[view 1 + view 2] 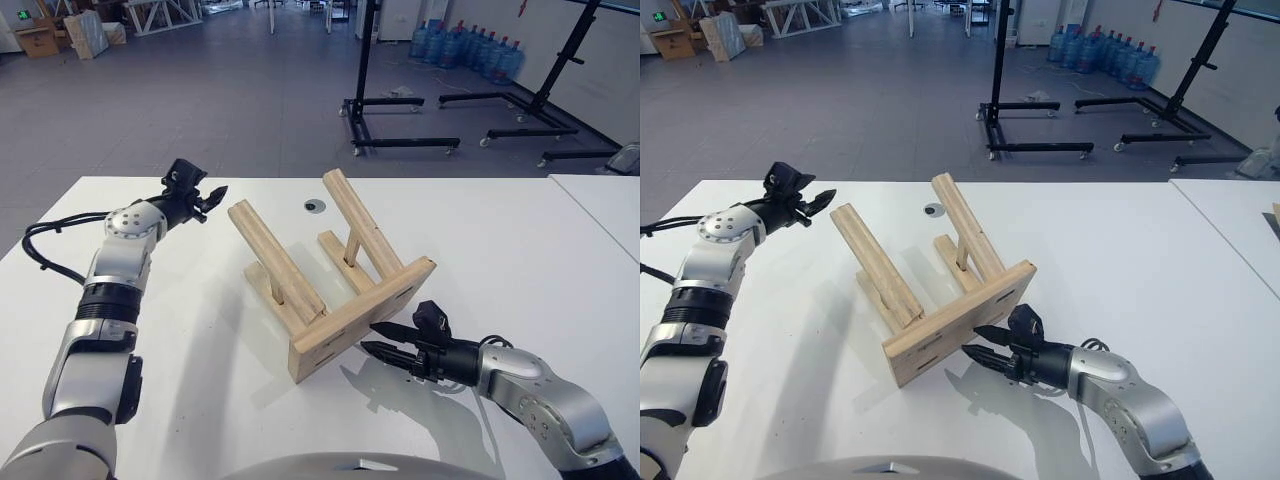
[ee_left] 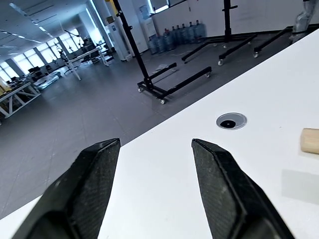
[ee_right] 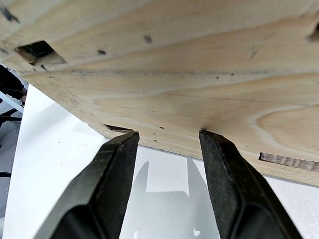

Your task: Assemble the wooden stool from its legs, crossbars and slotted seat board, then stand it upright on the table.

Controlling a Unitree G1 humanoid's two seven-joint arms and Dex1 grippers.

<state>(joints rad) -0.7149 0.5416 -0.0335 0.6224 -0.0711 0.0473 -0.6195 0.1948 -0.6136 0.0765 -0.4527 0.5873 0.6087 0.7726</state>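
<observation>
In the left eye view, we saw the pale wooden stool (image 1: pixel 345 325) lying on its side on the white table (image 1: pixel 520 250). Its slotted seat board (image 1: pixel 400 290) was nearest us, and its square legs (image 1: pixel 270 250) pointed toward the far edge, joined by short crossbars (image 1: pixel 345 262). The left gripper (image 1: pixel 212 198) hung over the table to the stool's left, apart from it. The right gripper (image 1: pixel 378 338) sat just at the seat board's lower edge. A small round grey grommet (image 1: pixel 315 206) lay between the leg ends. In the left wrist view, the black fingers (image 2: pixel 97 184) stood spread wide, holding nothing. In the right wrist view, the jaws were parted, tips close against the board's edge; we could not tell whether they touched.
</observation>
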